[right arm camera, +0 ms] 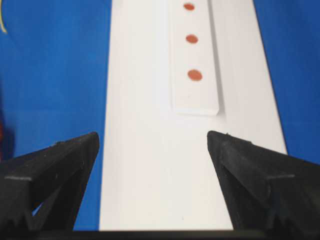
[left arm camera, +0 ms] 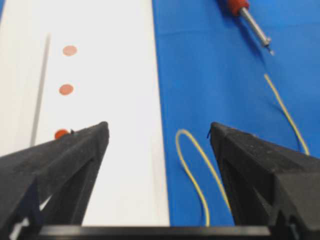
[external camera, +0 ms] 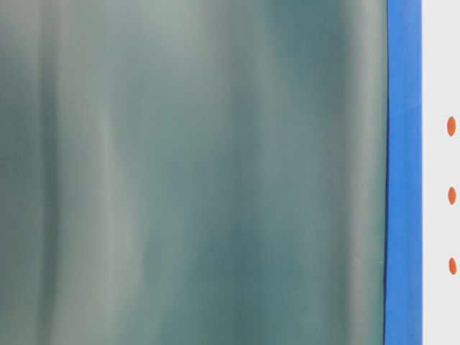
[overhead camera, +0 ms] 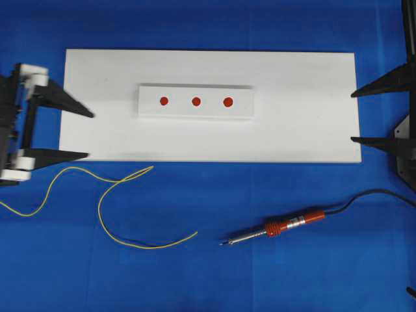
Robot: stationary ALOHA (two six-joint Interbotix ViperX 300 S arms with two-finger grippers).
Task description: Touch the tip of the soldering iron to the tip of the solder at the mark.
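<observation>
From overhead, the soldering iron (overhead camera: 276, 228) lies on the blue bench (overhead camera: 214, 279) in front of the white board (overhead camera: 305, 130), dark tip pointing left, black cord trailing right. I judge it rigid and light; the red ribbed handle looks the sensible place to hold. The solder (overhead camera: 123, 214) sprawls in loose yellow curves left of the iron, well apart from it. Thin and springy by its look, it would likely flex and slide, so a hold close to its free end seems wise. The left pincer (overhead camera: 88, 135) and right pincer (overhead camera: 354, 117) stand at opposite ends of the board, both released, grasping nothing. Three red marks sit on the raised strip (overhead camera: 195, 110); which one is meant cannot be told

The table-level view is almost wholly a green blur; only a blue edge and three marks show at the right

The left wrist view shows the iron's shaft, handle cut off at the top, and loops of solder partly hidden behind the spread jaws

The right wrist view shows the strip, board and bench, and a bit of solder at the top left; the iron is only a red blur at the left edge
</observation>
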